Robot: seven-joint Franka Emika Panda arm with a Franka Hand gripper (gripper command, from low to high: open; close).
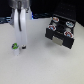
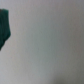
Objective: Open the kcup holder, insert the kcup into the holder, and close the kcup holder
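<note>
White tabletop [image 1: 35,62], dark backdrop behind. Kcup holder [image 1: 61,29] on the exterior view's right, tray pulled out, several pods in its round slots. Kcup [image 1: 15,48], green top, stands on the table at the exterior view's left. Gripper [image 1: 20,46] just beside it, fingers pointing down; contact unclear, spread too blurry to tell. Wrist view: pale surface, dark blur at one edge.

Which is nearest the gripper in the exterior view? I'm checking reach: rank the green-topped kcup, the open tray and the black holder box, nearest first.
Measured from the gripper:
1. Kcup: right beside the fingertips, on the exterior view's left.
2. Tray: pulled out, pods in its slots, on the exterior view's right.
3. Holder box: behind the tray, at the exterior view's upper right.
</note>
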